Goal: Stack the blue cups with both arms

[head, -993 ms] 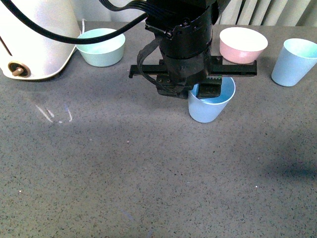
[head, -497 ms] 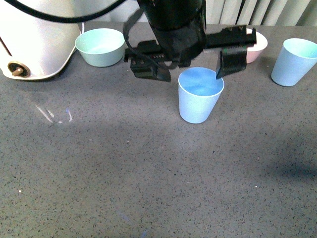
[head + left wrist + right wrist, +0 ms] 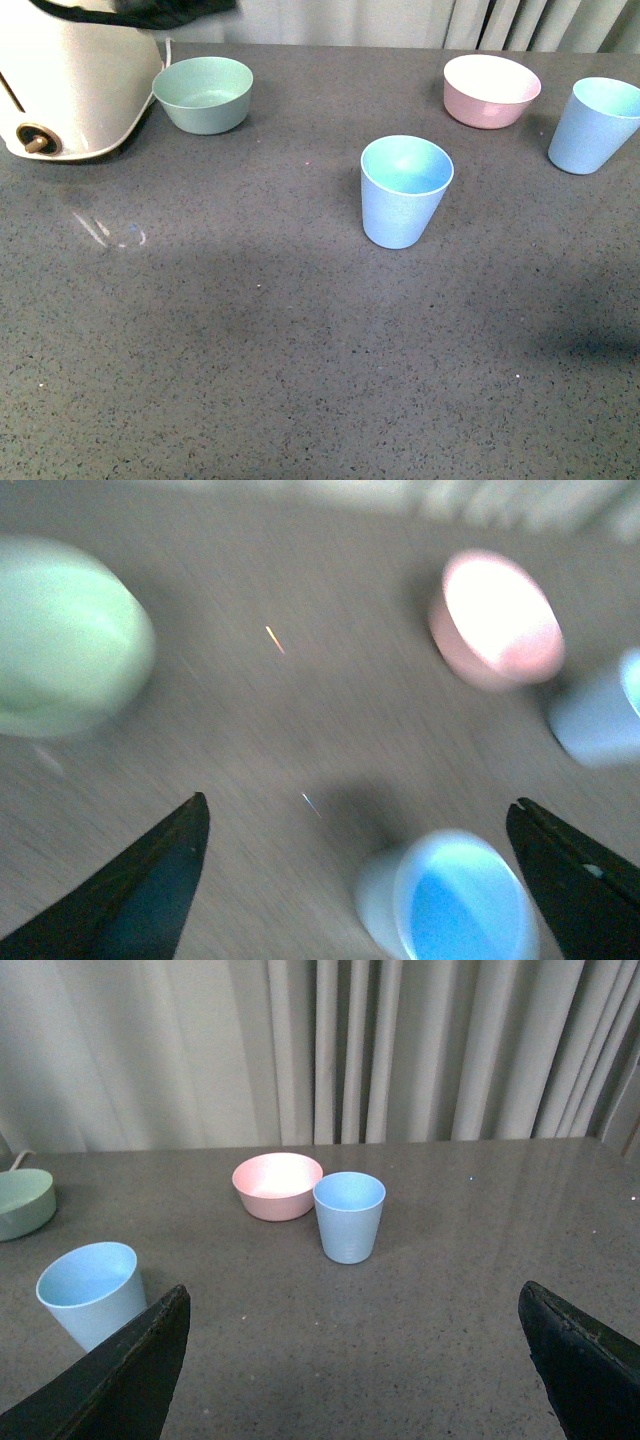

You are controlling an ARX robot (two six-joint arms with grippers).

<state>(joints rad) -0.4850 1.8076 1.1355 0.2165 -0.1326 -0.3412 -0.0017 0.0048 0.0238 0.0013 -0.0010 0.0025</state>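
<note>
One blue cup (image 3: 403,195) stands upright in the middle of the table, free of any gripper. The other blue cup (image 3: 597,125) stands at the far right, beside the pink bowl. The left wrist view is blurred; my left gripper (image 3: 356,803) is open and well above the table, with the middle cup (image 3: 460,900) below it, nearer one finger. The far cup (image 3: 600,715) shows at that view's edge. My right gripper (image 3: 352,1290) is open and empty above bare table, with both cups (image 3: 349,1217) (image 3: 90,1290) ahead of it. Only a black bit of the left arm (image 3: 170,10) shows in the front view.
A mint-green bowl (image 3: 203,94) sits at the back left beside a large white appliance (image 3: 70,80). A pink bowl (image 3: 491,90) sits at the back right. Grey curtains (image 3: 350,1050) hang behind the table's far edge.
The left arm let go of the middle cup, rose and drew back toward the upper left, almost out of the front view. The cup stands in the same place as one second ago.
</note>
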